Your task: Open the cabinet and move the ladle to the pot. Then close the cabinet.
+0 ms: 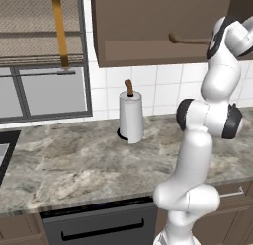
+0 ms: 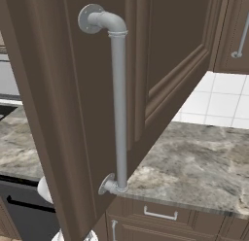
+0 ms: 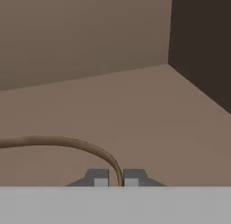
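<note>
Hand view: the ladle (image 3: 67,144) is held inside the open cabinet (image 3: 135,96), its thin handle curving in from nine o'clock down to six o'clock, where the gripper (image 3: 116,178) is clamped on it. In the left base view the ladle (image 1: 190,40) is held above the cabinet's bottom edge, at about one o'clock from the paper-towel roll (image 1: 131,116) on the counter (image 1: 74,165). In the right base view the cabinet's open door (image 2: 63,113), with its long silver bar handle (image 2: 118,104), stands close to the camera.

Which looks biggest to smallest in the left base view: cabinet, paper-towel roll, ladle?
1. cabinet, largest by far, cropped at the top edge.
2. paper-towel roll.
3. ladle, only a thin stretch of handle shows inside the cabinet; the rest is behind the arm, so its rank is unsure.
</note>
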Motion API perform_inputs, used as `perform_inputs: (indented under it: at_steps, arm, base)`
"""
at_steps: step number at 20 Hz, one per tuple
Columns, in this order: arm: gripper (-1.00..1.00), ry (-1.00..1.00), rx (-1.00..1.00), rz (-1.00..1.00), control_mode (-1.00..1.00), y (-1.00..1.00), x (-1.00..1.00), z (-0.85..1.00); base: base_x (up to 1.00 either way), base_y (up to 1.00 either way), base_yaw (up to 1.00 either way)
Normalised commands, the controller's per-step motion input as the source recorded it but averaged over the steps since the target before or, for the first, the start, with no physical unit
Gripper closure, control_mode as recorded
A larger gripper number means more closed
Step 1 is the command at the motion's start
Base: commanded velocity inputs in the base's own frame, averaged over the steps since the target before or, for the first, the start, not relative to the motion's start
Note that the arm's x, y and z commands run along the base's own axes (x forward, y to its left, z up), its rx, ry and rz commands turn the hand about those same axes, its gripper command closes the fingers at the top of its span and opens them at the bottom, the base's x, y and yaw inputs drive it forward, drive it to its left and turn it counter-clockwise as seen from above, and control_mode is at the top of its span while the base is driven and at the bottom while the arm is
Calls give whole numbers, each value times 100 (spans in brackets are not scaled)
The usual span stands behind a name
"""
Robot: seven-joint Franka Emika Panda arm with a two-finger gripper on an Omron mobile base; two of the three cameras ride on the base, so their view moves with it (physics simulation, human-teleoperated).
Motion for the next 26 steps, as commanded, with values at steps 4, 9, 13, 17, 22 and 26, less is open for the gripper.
perform_inputs:
  at_steps: [4, 9, 13, 17, 22, 26]
  arm:
    - [100, -1, -2, -3, -100, 67, -57, -14]
    - [100, -7, -8, -6, -100, 94, -71, -23]
    - [100, -10, -7, -10, -100, 70, -96, -2]
    - [100, -8, -3, -13, -100, 43, -100, 26]
    - [100, 0, 0, -12, -100, 30, -100, 47]
    - [100, 11, -1, -6, -100, 18, -100, 49]
  base:
    - [0, 0, 0]
    - [0, 0, 0]
    - [0, 0, 0]
    - [0, 0, 0]
    - [0, 0, 0]
    - [0, 0, 0]
